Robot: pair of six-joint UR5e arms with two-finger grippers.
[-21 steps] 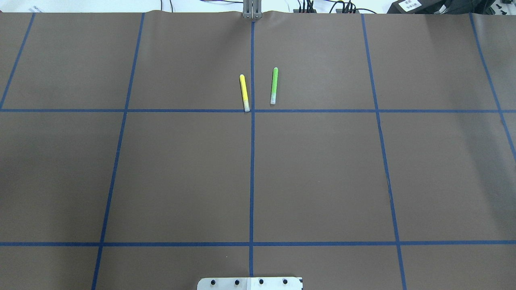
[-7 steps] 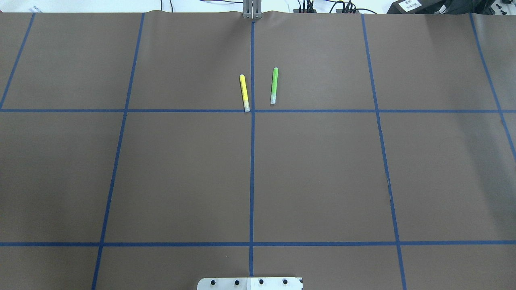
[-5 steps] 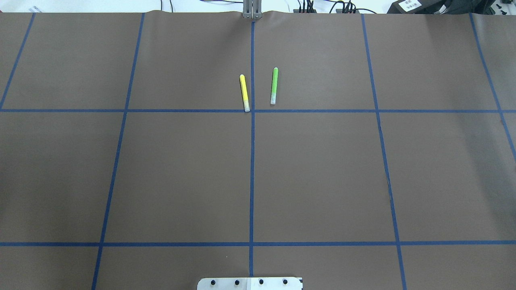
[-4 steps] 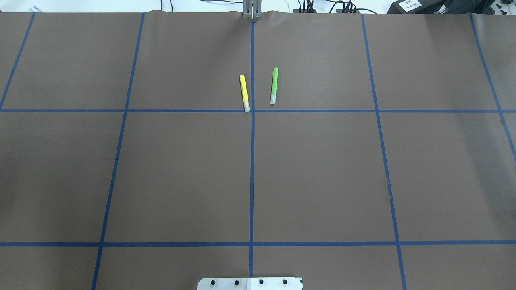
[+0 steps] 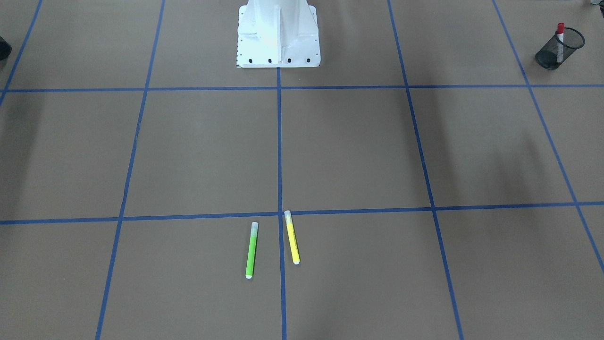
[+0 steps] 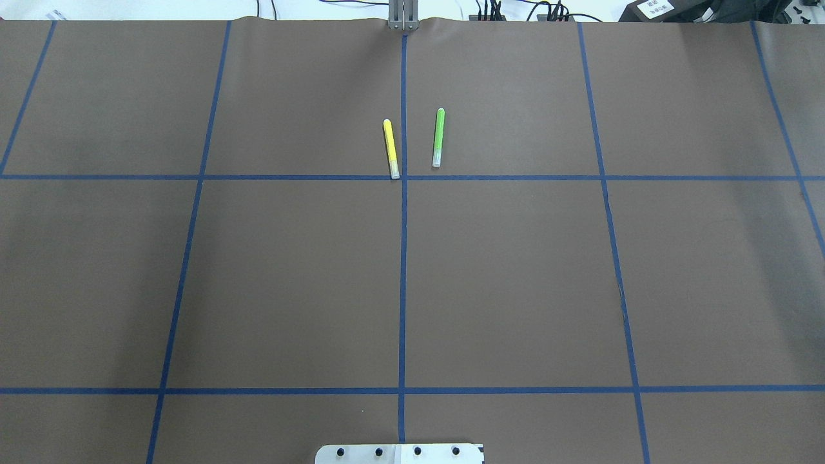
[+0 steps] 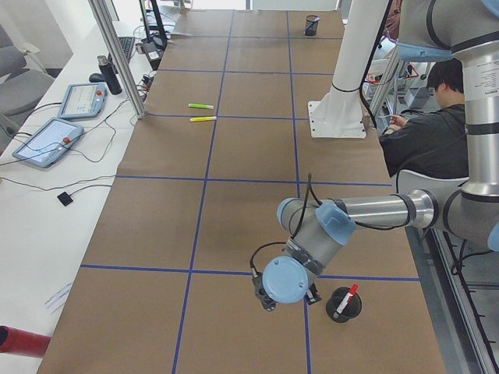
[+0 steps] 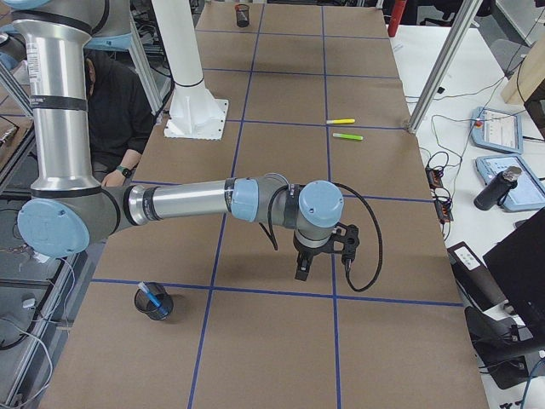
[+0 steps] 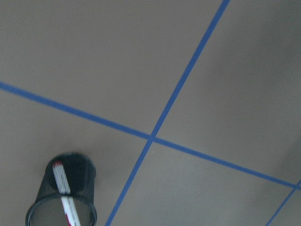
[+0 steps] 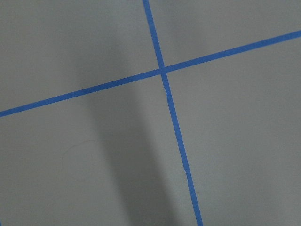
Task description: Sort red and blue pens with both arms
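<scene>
The red pen [image 5: 560,38] stands in a black mesh cup [image 5: 547,59] near the table's left end; it also shows as the red pen [image 9: 62,188] in the left wrist view. The blue pen [image 8: 150,293] stands in another black mesh cup [image 8: 154,305] near the right end. My left gripper [image 7: 287,301] hangs just beside the red pen's cup [image 7: 344,305]. My right gripper [image 8: 323,259] hovers over bare table, well away from the blue pen's cup. Both grippers are open.
A yellow marker [image 6: 390,148] and a green marker [image 6: 438,137] lie side by side across the centre tape line at the far middle. The white robot base [image 5: 278,33] stands at the near edge. A seated person [image 7: 437,136] is behind the robot.
</scene>
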